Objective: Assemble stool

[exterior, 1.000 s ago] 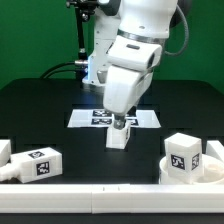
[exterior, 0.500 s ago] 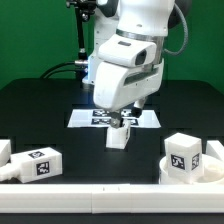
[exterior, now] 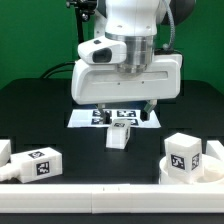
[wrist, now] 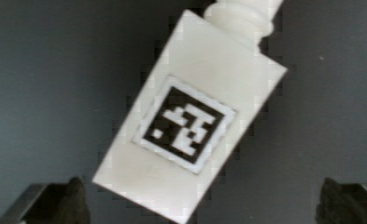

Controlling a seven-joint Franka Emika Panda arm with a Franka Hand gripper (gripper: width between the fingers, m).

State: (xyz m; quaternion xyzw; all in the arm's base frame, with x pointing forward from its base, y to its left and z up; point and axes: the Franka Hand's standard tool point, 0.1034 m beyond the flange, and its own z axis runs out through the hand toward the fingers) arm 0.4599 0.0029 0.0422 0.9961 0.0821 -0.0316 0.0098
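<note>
- A white plastic spare leg is lying well off to the exterior view's left of the jaws, at the front edge of the dark surface [exterior: 40, 110].
- Right under the gripper [exterior: 125, 112], the centre leg [exterior: 119, 136] is lying flat with its tag facing up, just in front of the marker board [exterior: 80, 120]. The jaws are hanging spread wide and released, gripping nothing, with one finger out to each side of the leg.
- Well off to the exterior view's right of the jaws, the seat disc [exterior: 200, 172] is sitting with another leg, the perched leg [exterior: 183, 152], resting on it.
- One risk is showing: the centre leg [wrist: 189, 110] is lying askew to the line between the fingertips [wrist: 55, 200]. Jaws closing from here would likely be catching its corners, twisting it or nudging it away instead of clamping flat faces.
- Only the wrist view is showing that slant and the peg [wrist: 242, 15] at the leg's end. Only the exterior view is showing the seat disc, the other legs and the height left to descend.
</note>
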